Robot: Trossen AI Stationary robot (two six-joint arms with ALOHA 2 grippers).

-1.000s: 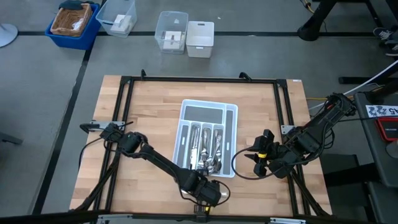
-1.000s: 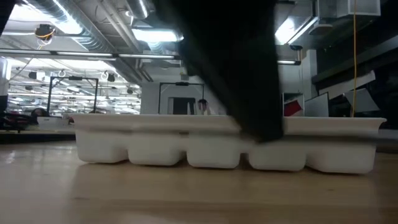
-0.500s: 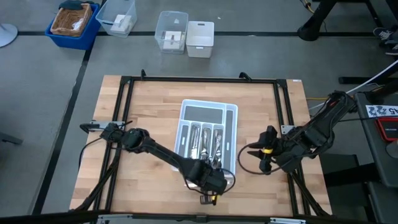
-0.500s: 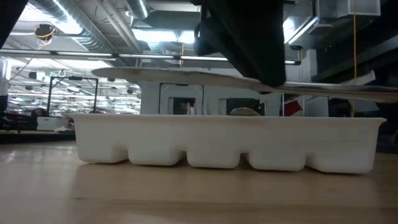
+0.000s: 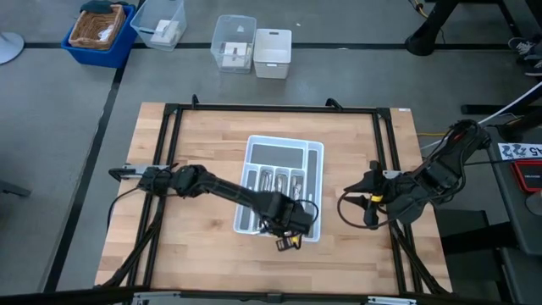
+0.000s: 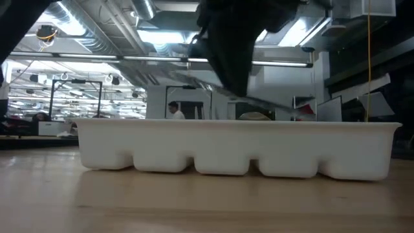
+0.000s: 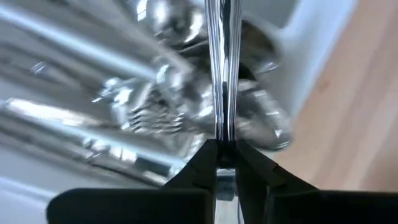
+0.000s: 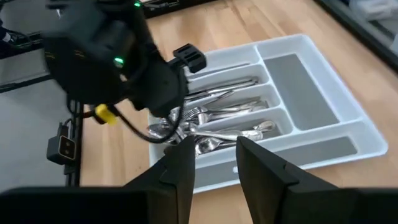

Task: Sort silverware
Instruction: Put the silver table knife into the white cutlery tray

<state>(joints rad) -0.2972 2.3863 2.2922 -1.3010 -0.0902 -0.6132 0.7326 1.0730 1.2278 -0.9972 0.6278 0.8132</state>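
A white divided tray [image 5: 315,151] lies mid-table, and several forks, spoons and knives [image 5: 275,191] lie in its long slots. My left gripper [image 5: 284,224] hangs over the tray's near end, pointing down, shut on one slim piece of silverware [image 7: 222,68]. Whether it is a fork, spoon or knife I cannot tell. In the low view this piece [image 6: 265,102] slants above the tray's near wall [image 6: 226,152]. My right gripper [image 5: 366,203] waits open to the right of the tray, with nothing between its fingers [image 8: 180,168]. My left gripper pinches the slim piece by a narrow stretch of its shaft [image 7: 224,134] between its two fingertips, coming from above and pointing down. The piece is lifted clear of the tray. It sticks out sideways from the fingers on a slant above the silverware [image 7: 155,106] in the slots.
A black frame [image 5: 174,110] runs around the wooden tabletop. Bare wood [image 5: 195,152] lies left of the tray and along the near edge. On the floor beyond the far edge stand a blue bin [image 5: 100,30], clear bins [image 5: 233,42] and a white box [image 5: 273,52].
My left gripper has gone from the table's near edge toward the tray and upward, carrying the slim piece, and now hangs over the tray's near end. The piece was level half a second ago and now slants. My right gripper has drawn back a little toward the right edge and risen.
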